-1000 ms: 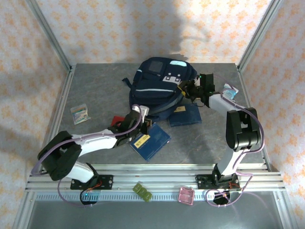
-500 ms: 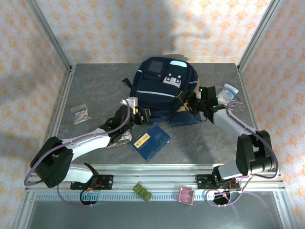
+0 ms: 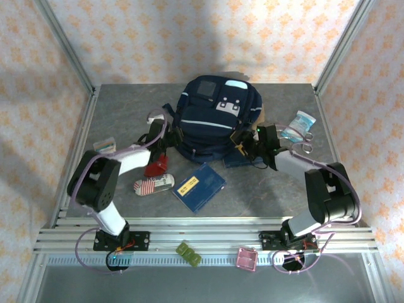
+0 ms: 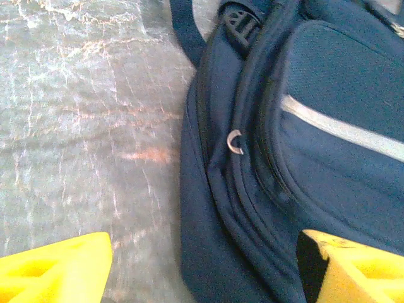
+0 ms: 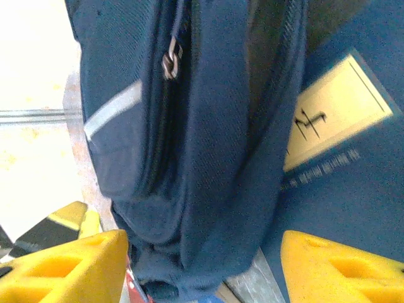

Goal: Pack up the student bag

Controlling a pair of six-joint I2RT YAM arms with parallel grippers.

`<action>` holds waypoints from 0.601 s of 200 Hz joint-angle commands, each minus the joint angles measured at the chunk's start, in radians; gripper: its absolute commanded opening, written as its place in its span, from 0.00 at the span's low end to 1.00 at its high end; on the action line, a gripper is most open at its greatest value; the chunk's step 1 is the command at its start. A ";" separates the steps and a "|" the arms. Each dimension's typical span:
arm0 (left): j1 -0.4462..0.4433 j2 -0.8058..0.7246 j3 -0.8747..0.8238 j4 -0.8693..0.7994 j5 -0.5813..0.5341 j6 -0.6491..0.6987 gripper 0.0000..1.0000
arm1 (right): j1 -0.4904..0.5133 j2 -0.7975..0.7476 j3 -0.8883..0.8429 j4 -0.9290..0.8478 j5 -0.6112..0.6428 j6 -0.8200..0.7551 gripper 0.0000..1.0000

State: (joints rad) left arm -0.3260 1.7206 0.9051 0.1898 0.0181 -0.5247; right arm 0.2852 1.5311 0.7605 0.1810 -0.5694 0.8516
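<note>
The student bag (image 3: 214, 120) lies flat at the back middle of the grey worktop (image 3: 126, 113), front pocket and pale stripe facing up, and its main compartment gapes open along the right side, so the step in hand is probably getting it open wider before anything goes in. The left pincer (image 4: 202, 274) hangs at the bag's left flank with its yellow fingers (image 4: 57, 268) spread apart and holding nothing, one over bare worktop and the other over the fabric. A small metal zip pull (image 4: 235, 142) sits just ahead of it on the side seam. The right pincer (image 5: 202, 265) is at the bag's right lower corner, its jaws also apart, straddling the hem without visibly pinching it, and another zip slider (image 5: 169, 63) lies further up. To do this well, one pincer should pin the cloth close beside the track while the other takes the pull itself rather than a fold of fabric, then draws along the seam line so the bag does not slide. A navy book with a yellow label (image 3: 245, 158) lies against the bag's right edge, and another book (image 3: 199, 185), a striped pencil case (image 3: 153, 184) and a red object (image 3: 156, 167) lie nearer the front.
</note>
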 commanded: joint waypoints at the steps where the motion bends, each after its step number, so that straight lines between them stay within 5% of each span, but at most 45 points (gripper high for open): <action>1: 0.008 0.108 0.116 -0.072 0.024 0.022 0.78 | -0.003 0.053 0.057 0.073 0.035 -0.011 0.64; 40: 0.009 0.275 0.250 -0.126 0.095 0.042 0.67 | -0.004 0.146 0.089 0.130 0.020 0.004 0.63; 69: 0.008 0.291 0.240 -0.128 0.150 0.047 0.00 | -0.003 0.202 0.116 0.140 -0.019 0.006 0.50; 120: 0.007 0.066 0.001 -0.053 0.157 -0.006 0.00 | 0.002 0.202 0.108 0.157 -0.069 -0.004 0.08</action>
State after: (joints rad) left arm -0.3141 1.9011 1.0321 0.1799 0.1345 -0.5030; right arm 0.2848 1.7355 0.8520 0.2913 -0.6102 0.8639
